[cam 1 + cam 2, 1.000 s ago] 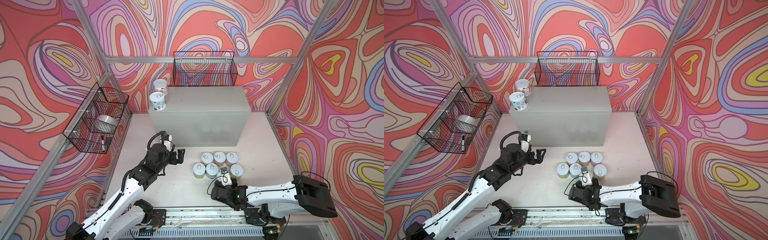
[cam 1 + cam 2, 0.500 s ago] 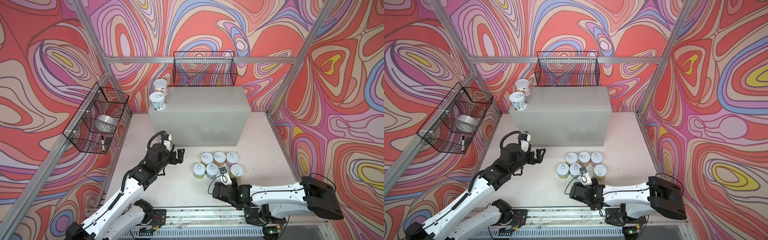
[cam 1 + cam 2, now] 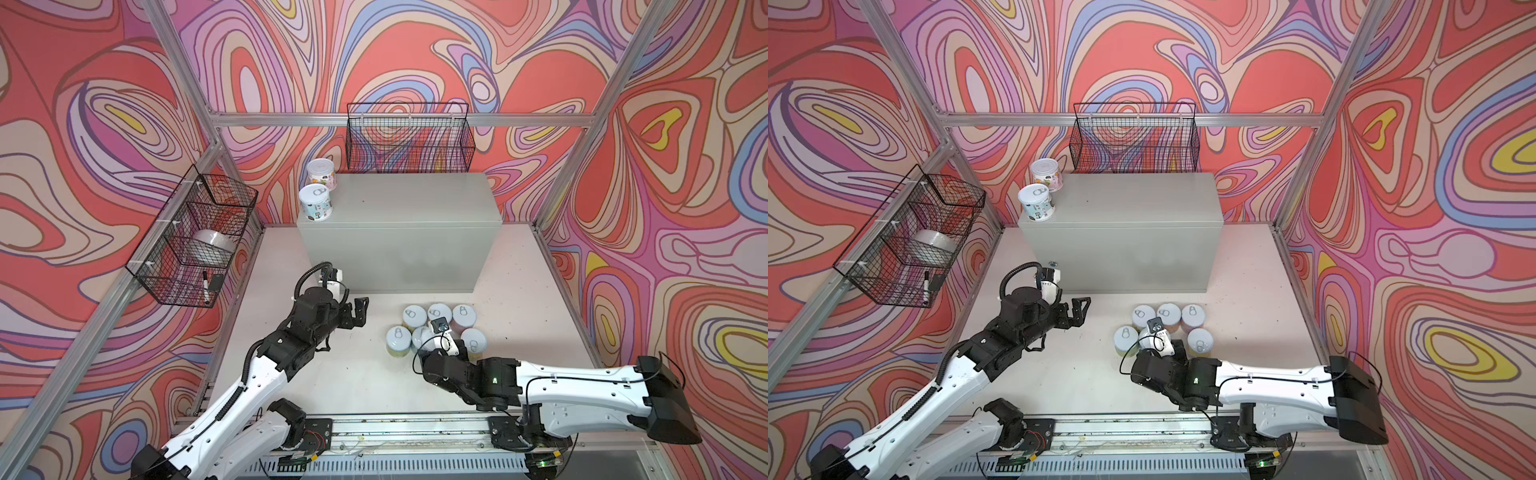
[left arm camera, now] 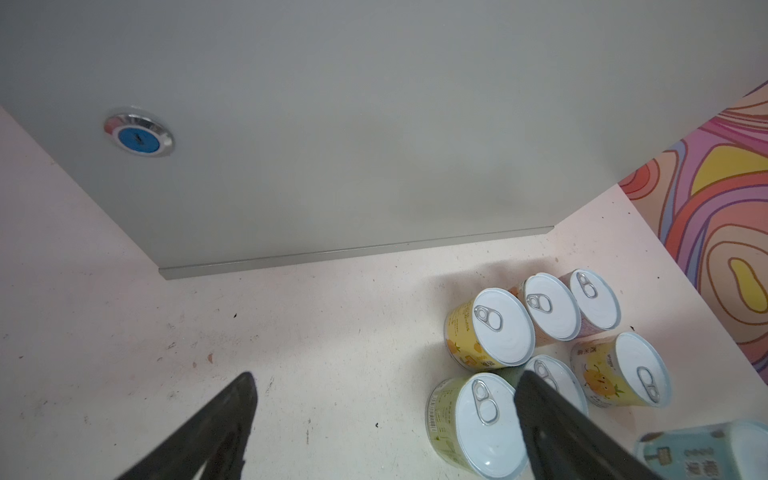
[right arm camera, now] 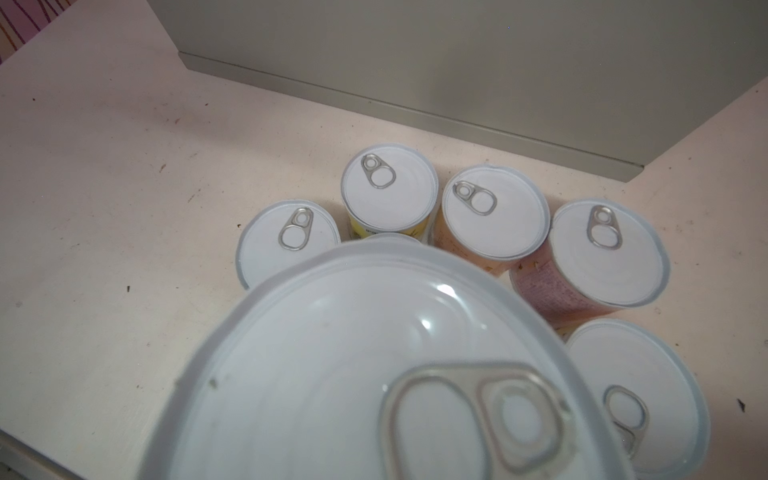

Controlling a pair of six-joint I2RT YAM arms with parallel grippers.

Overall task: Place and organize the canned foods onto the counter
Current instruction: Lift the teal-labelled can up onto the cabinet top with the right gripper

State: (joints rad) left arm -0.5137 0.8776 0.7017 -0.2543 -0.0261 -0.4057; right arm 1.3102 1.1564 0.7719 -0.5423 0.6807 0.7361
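Near floor cans — right gripper clamps 1 blue-label can; left gripper spread wide, empty.

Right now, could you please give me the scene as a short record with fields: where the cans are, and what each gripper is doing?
on counter: two cans, upright, at the left end of the counter
on table: six cans, upright, clustered in front of the counter on the table
held: blue can, in the right gripper, at the near edge of the cluster
left gripper: open, empty, left of the cluster
not yet on counter: seven cans
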